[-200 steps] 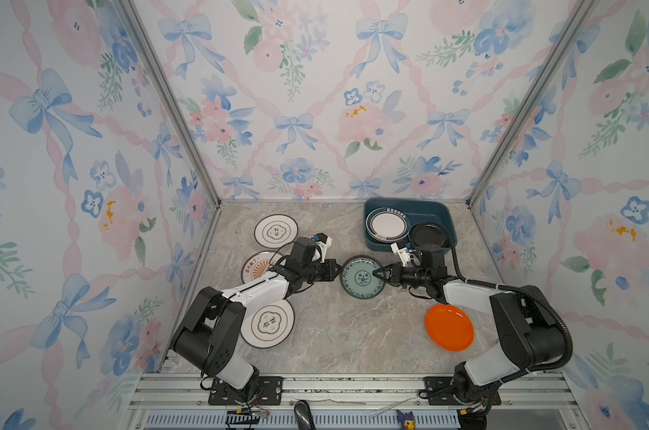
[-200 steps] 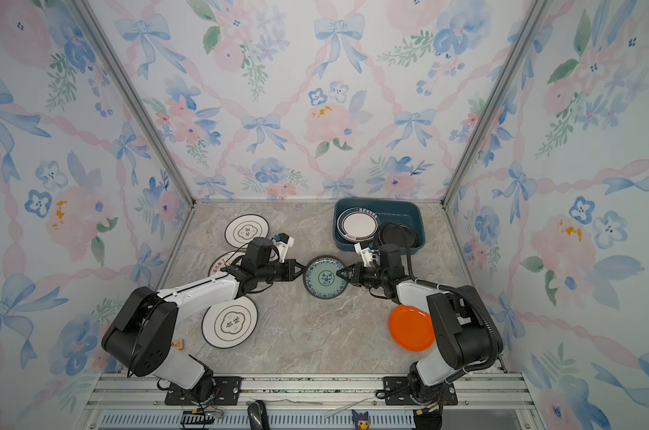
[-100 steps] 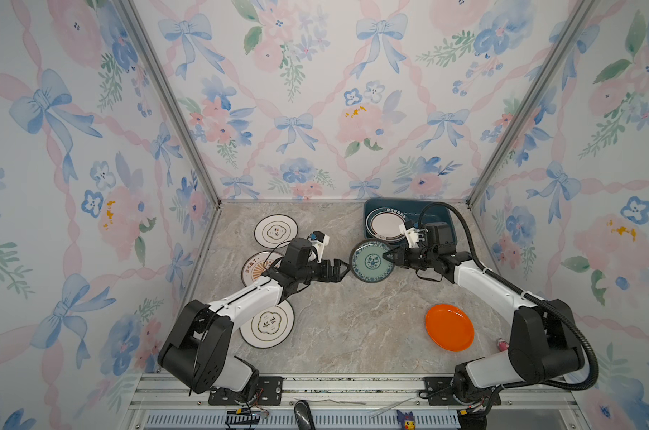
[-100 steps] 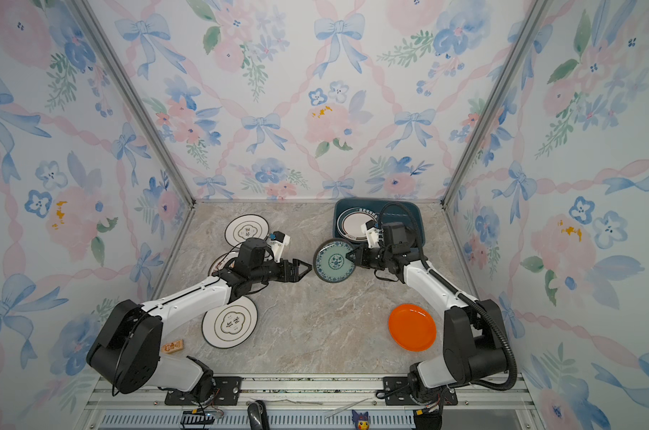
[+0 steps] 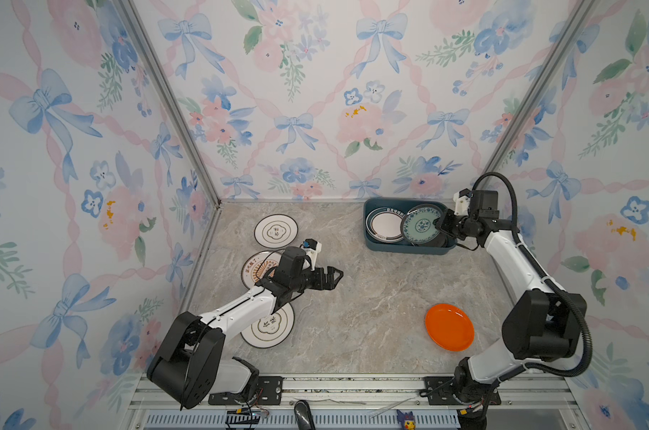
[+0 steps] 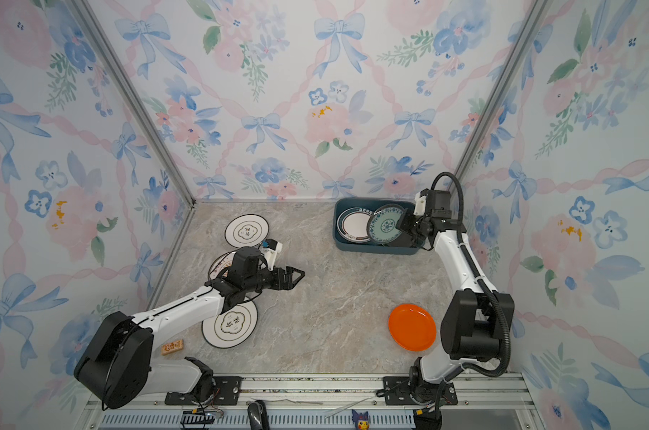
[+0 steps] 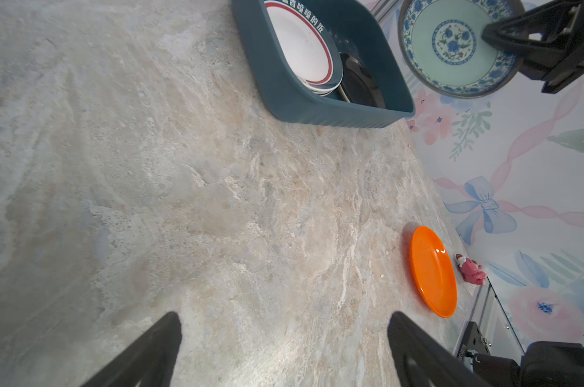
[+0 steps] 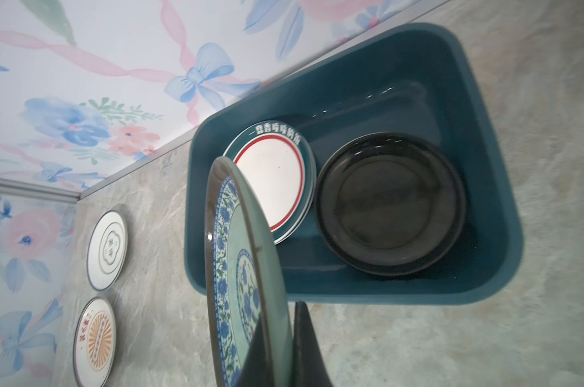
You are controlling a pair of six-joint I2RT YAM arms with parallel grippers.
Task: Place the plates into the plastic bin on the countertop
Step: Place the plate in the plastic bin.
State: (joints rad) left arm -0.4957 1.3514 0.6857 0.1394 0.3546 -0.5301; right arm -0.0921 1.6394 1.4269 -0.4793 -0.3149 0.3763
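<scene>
The right gripper (image 5: 443,225) is clamped on the rim of the blue-green patterned plate (image 5: 421,225) and holds it tilted in the air over the bin (image 5: 390,248), clear of the walls. In the right wrist view this plate (image 8: 237,268) shows nearly edge-on, with a dark finger on each side of its rim. Below the gripper, inside the bin (image 8: 485,167), a black plate (image 8: 391,204) lies flat, and just past the held plate a teal-rimmed white plate (image 8: 270,181) rests on other plates. The left gripper (image 5: 335,278) stands wide open and empty, hovering over the bare countertop (image 5: 371,298), well apart from the bin. Behind it, along its arm, lie a sunburst plate (image 5: 255,268) and two emblem plates (image 5: 275,231) (image 5: 269,325). An orange plate (image 5: 449,327) lies flat ahead of the left gripper, near the right arm's base.
</scene>
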